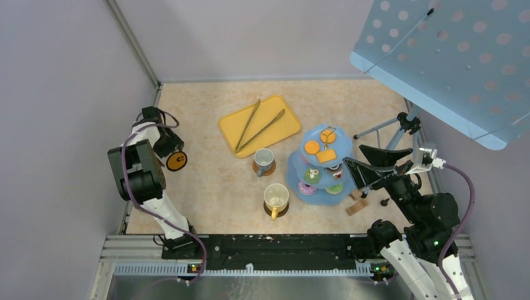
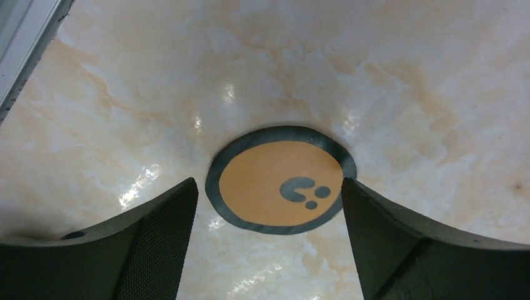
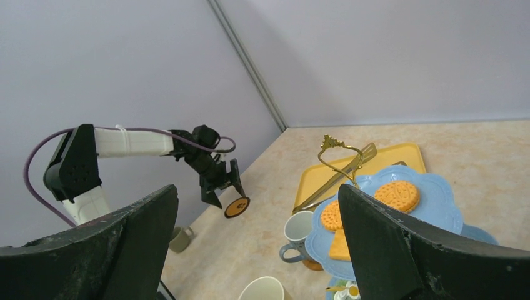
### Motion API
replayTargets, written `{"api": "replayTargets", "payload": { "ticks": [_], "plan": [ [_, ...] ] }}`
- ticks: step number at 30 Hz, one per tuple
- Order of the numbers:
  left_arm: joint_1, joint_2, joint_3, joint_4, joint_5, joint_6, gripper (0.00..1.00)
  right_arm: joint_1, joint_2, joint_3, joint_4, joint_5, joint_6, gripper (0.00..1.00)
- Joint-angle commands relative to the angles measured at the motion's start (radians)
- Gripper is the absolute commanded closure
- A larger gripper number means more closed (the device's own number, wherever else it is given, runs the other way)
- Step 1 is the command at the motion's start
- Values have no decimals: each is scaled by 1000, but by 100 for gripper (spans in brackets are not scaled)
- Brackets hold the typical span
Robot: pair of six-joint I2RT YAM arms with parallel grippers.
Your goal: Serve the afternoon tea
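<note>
Left fingers [image 2: 156,250] spread open astride round orange coaster [image 2: 281,187] lying on table [image 2: 406,94], right-hand finger closest; right fingers [image 3: 400,250] open, empty.

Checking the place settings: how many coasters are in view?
3 coasters: one under the grey mug, one under the yellow mug, one bare on the table between the open left end effector fingers. Others may hide behind the stand.

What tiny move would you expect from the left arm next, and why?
Probably closing the left gripper on the orange disc. Its jaws stand wide open, one finger on each side of the disc, which lies flat on the table and is not yet gripped.
</note>
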Motion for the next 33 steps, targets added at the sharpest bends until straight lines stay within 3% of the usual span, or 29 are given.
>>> {"api": "replayTargets", "payload": {
  "ticks": [1,6,14,33],
  "plan": [
    [48,38,19,42,31,12,13,-7,-9,26,12,7,-7,3],
    [65,71,11,63,82,21,18,-6,-6,14,29,8,-1,3],
    [65,98,15,99,118,23,9,-7,-1,18,32,0,-2,3],
    [-16,58,-56,105,214,23,16,-6,-7,-11,54,-2,10,3]
  ]
}}
